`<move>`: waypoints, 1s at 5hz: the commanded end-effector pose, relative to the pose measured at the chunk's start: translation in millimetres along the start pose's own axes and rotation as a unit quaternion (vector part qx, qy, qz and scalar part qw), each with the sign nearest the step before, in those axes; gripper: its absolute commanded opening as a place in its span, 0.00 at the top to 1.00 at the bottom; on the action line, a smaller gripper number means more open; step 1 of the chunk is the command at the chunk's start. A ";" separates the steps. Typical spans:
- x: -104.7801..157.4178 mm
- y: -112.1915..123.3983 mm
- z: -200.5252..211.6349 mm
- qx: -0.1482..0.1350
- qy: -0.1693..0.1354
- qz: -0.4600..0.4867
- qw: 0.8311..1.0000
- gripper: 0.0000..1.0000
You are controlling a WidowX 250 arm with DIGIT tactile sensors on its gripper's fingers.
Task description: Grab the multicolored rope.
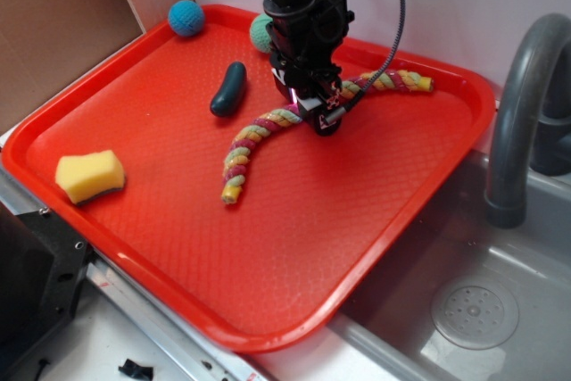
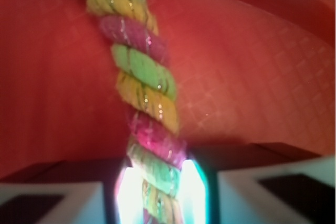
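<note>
rope [image 1: 259, 136] on red tray [image 1: 384, 220], curved from near-left to far-right | hand [image 1: 323, 120] down at its middle, fingers [image 2: 52, 203] close on both sides, still closing on rope | likely soft, light, limp; ends should sag | mid-length hold suits

Toy kitchen lab setup, grey sink basin [image 1: 464, 301], grey faucet [image 1: 522, 113], red tray [image 1: 268, 256], sponge [image 1: 89, 176]
</note>
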State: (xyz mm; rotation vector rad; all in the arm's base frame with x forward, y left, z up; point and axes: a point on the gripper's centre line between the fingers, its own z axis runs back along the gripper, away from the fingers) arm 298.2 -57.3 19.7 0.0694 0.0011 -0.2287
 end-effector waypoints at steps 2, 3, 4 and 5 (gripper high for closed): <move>-34.9 1.1 123.5 0.006 -0.010 0.108 0.994 1.00; -68.8 -2.5 168.2 -0.030 -0.029 0.095 0.995 1.00; -91.1 -4.0 186.7 -0.013 -0.029 0.072 0.997 1.00; -113.4 -9.4 202.4 -0.009 -0.073 0.070 0.995 1.00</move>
